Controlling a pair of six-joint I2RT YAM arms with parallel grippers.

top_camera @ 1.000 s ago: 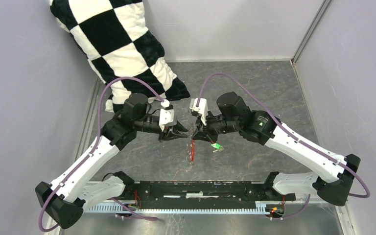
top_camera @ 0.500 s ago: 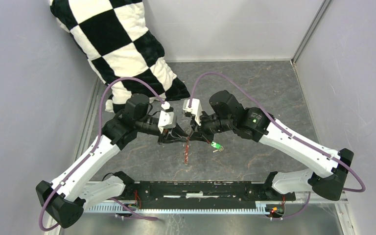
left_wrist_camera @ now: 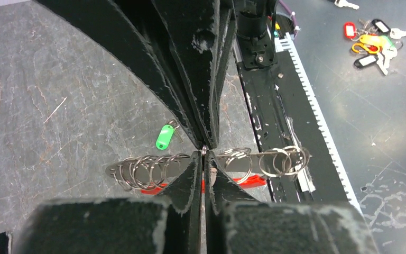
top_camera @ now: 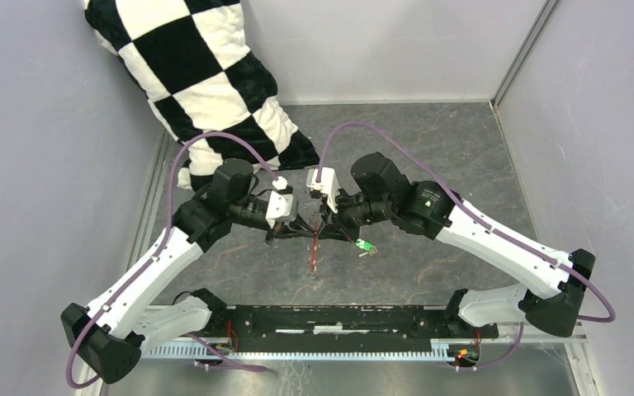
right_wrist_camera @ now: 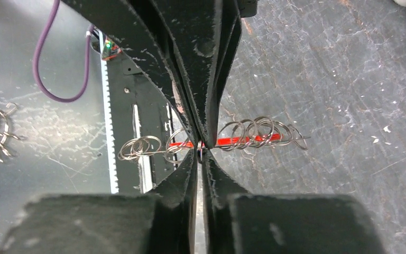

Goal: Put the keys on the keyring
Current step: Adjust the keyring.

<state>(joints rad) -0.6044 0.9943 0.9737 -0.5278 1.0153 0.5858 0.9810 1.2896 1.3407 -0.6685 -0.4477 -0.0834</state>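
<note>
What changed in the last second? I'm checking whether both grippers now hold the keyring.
The right gripper, shut on the keyring, moved left to the left gripper, which closed on the keyring too; the red tag shifted left with it. The key and pillow stayed put.

From above, the left hand (top_camera: 304, 233) and the right hand (top_camera: 324, 229) are meeting at the keyring (top_camera: 314, 257), and its thin rings are appearing too small to separate. In both wrist views black fingers (left_wrist_camera: 186, 184) are covering the middle of the red tag (left_wrist_camera: 246, 181). The checkered pillow (top_camera: 190, 74) is running past the top edge.
</note>
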